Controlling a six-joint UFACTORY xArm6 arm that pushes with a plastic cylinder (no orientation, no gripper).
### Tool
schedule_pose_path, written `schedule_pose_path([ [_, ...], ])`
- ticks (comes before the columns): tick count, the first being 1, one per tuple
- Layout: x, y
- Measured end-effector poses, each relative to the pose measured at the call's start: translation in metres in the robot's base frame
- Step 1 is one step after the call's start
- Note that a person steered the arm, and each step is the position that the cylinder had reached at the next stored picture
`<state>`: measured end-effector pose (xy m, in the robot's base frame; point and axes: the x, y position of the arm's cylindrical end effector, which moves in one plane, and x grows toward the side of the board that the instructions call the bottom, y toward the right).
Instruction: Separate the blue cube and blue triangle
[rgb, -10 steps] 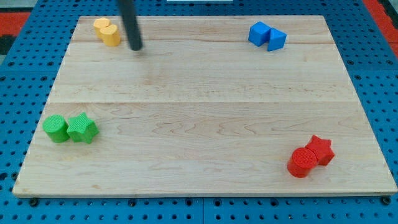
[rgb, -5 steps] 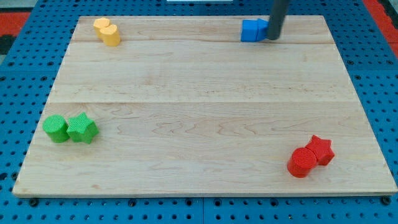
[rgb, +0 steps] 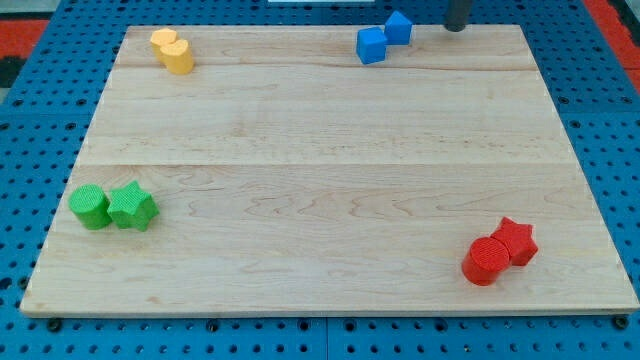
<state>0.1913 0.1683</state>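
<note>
The blue cube sits near the board's top edge, right of centre. The blue triangle lies just up and to the right of it, at the very top edge, touching or almost touching the cube. My tip is at the view's top, to the right of both blue blocks and apart from them, a short gap from the triangle. Most of the rod is cut off by the view's top edge.
Two yellow blocks sit together at the top left. A green cylinder and a green star sit at the left. A red cylinder and a red star sit at the bottom right. The wooden board lies on a blue pegboard.
My tip swept from the top left across to the blue blocks, pushed them left and up, then pulled back to the top right. The blue pair now sits further left, the triangle up against the top edge.
</note>
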Motion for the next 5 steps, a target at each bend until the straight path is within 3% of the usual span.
schedule_pose_path([
  [1, 0.001, -0.065],
  [3, 0.059, -0.161],
  [4, 0.073, -0.156],
  [5, 0.061, -0.066],
])
